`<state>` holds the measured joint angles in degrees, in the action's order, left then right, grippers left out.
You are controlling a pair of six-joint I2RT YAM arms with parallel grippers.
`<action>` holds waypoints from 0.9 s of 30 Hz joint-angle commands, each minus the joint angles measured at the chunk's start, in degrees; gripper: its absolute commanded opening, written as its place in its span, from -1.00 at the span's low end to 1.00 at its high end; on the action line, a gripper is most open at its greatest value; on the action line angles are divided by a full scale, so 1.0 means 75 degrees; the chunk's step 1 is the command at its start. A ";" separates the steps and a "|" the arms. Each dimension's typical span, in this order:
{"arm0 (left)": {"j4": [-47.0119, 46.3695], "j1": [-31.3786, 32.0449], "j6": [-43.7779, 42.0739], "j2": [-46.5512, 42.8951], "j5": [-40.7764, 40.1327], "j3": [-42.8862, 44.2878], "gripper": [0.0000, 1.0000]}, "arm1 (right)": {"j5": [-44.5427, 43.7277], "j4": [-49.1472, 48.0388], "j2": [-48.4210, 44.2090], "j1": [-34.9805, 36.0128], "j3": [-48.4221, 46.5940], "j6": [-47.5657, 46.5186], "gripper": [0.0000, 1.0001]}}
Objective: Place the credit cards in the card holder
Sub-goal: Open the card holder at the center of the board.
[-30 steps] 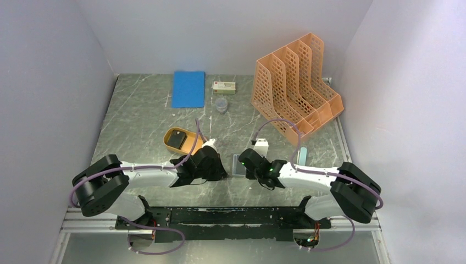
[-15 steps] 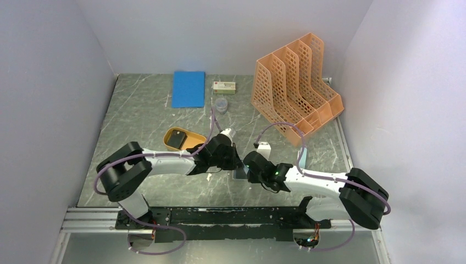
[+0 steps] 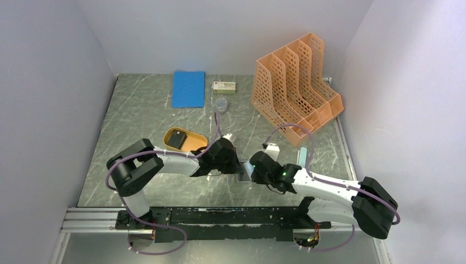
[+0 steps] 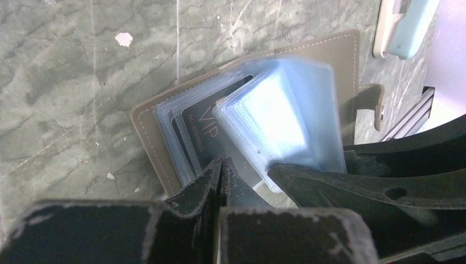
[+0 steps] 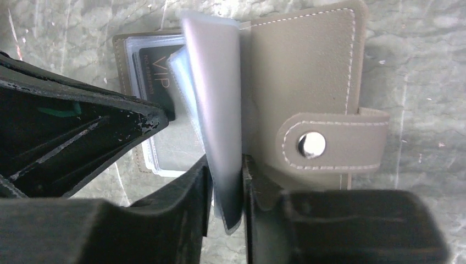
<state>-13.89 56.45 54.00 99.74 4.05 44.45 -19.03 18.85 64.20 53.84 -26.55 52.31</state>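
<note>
While left hand [image 4: 221,164], clenched, touches black VIP card [image 4: 206,137], right hand [image 5: 225,165] opens around clear sleeves [image 5: 211,77] of grey-brown rect. card holder [image 5: 302,60].

The card holder [image 5: 308,71] is covered in a matt, grey-brown, leather-like material with pale stitching and is fitted with a shiny metal snap [image 5: 311,144]. Its sleeves [image 4: 275,115] are made of clear, glossy plastic. The tabletop [image 4: 71,82] is given a smooth, marbled, stone-like finish, and the black plastic fingers [image 4: 198,190] are scuffed along their edges.
</note>
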 commanded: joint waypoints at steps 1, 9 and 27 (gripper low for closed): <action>0.0925 -0.0013 -0.0159 0.0485 -0.0462 -0.0253 -0.90 | -0.0288 0.0444 -0.0453 -0.0279 0.0098 0.0420 -0.35; 0.0888 -0.0006 -0.0193 0.0554 -0.0511 -0.0593 -0.90 | 0.0445 0.0294 -0.1056 -0.1015 0.0250 0.0107 0.14; 0.0231 -0.0009 -0.0484 0.0085 0.0173 -0.0197 -0.90 | 0.0531 0.0576 -0.1439 -0.1027 0.0074 -0.0373 0.29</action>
<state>-18.41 56.45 53.25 99.85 4.99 42.59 -13.21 20.18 53.41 46.54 -25.50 48.90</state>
